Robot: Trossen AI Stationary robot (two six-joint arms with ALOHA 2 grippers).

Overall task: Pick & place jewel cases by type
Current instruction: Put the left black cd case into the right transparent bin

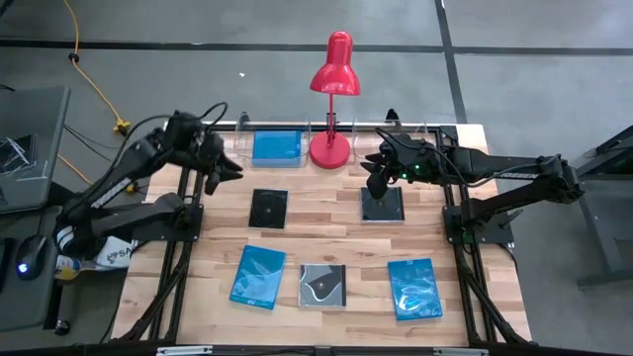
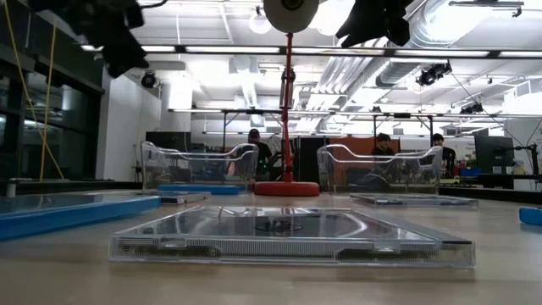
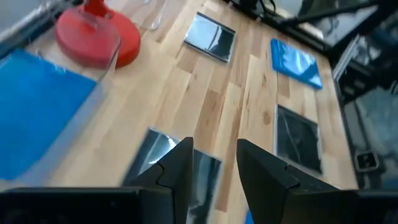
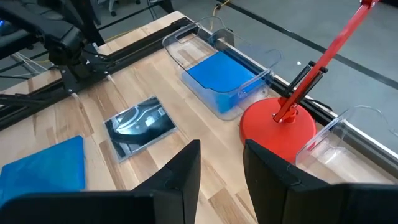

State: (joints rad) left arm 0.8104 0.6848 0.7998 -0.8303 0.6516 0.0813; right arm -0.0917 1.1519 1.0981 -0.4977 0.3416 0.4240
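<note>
- Right gripper point(image 1: 377, 170) hovers with jaws parted and nothing held, directly above the far edge of a dark jewel case point(image 1: 382, 205) lying flat on the table point(image 1: 326, 227).
- That case sits just inside the right arm's reach and well apart from its neighbours; the right arm is clearly nearer to it. It is square, so there is no long axis to align.
- Left gripper point(image 1: 220, 163) is also released and empty, hanging near the far-left tray point(image 1: 275, 148), which already holds a blue case point(image 1: 276, 146); another dark case point(image 1: 268, 208) lies just nearer than it.
- Near row: blue case point(image 1: 258, 276), swirl case point(image 1: 322, 285), blue patterned case point(image 1: 413, 289), spaced apart with bare wood between.
- Red lamp point(image 1: 331, 109) stands between the trays; its base is close to the right gripper, likely a clearance concern.
</note>
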